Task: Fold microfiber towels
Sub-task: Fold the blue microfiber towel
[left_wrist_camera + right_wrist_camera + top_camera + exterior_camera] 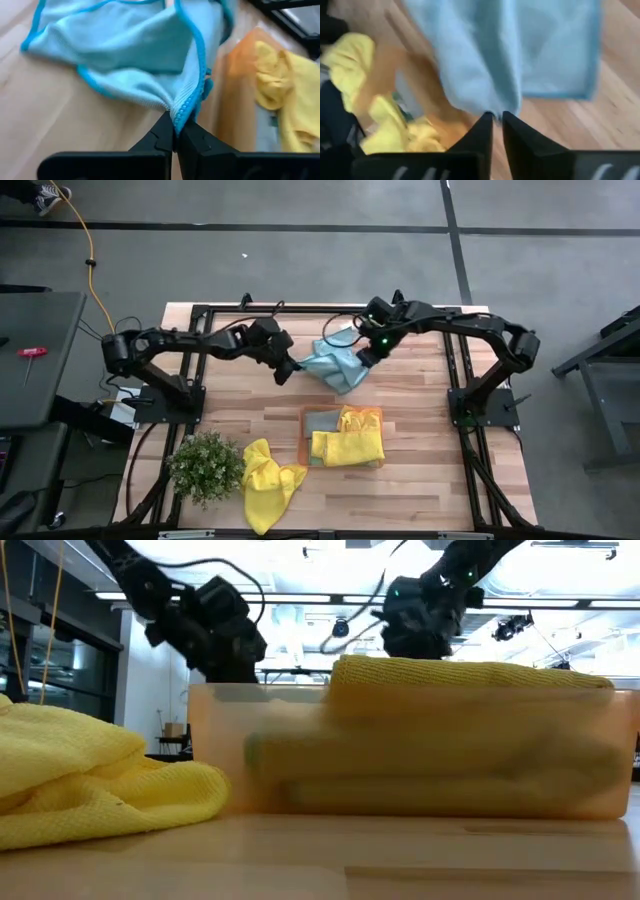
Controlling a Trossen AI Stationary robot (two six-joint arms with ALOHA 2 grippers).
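A light blue towel point(335, 362) with a darker blue stitched edge lies bunched at the table's far middle, between my two grippers. My left gripper point(291, 372) is at the towel's left side and is shut on it. My right gripper point(364, 360) is at its right side, its fingers nearly together with cloth between the tips. Folded yellow towels point(350, 440) and a grey one point(322, 422) lie in the orange tray point(304, 442). A loose yellow towel point(268, 480) lies crumpled near the table's front edge. My left gripper pinches the towel's blue stitched edge point(184, 111) between its two fingertips, where the cloth gathers into a fold. It comes slanting down from the table's left. The cloth rises to the fingers in a peak, and its far part point(100, 45) lies on the wood. My right gripper has a gathered fold of the towel point(492, 107) between its fingertips, which stand a narrow gap apart. It comes slanting down from the table's right. One layer or several, I cannot tell. The cloth spreads away from the fingers over the table.
A small potted plant point(205, 465) stands at the near left, beside the loose yellow towel. The orange tray sits just nearer than the blue towel. In the low view the tray point(420, 770) and the yellow heap point(90, 780) hide the table's far part.
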